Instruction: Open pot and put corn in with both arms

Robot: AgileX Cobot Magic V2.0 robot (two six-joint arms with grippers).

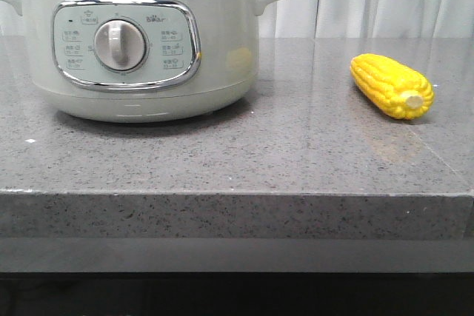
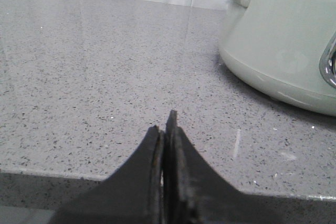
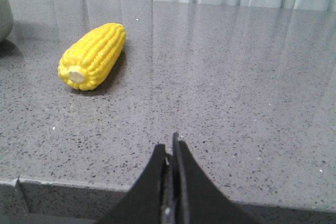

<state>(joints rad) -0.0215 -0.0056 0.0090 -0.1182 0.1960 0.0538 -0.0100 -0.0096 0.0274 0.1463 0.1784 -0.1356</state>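
Nothing is being gripped yet: the left pincer (image 2: 165,124) and right pincer (image 3: 172,148) are each being held pressed together, empty, at the counter (image 1: 237,160) edge. The pot (image 1: 141,42), lid on, is being left at the rear left; the corn (image 1: 391,85) is lying well apart, right. Lid removal is judged first, so the left pincer needs spreading.

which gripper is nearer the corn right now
Right. The right gripper sits shut near the counter's front edge with the corn just ahead of it. The left gripper, also shut, is by the pot, and the corn is out of its view.
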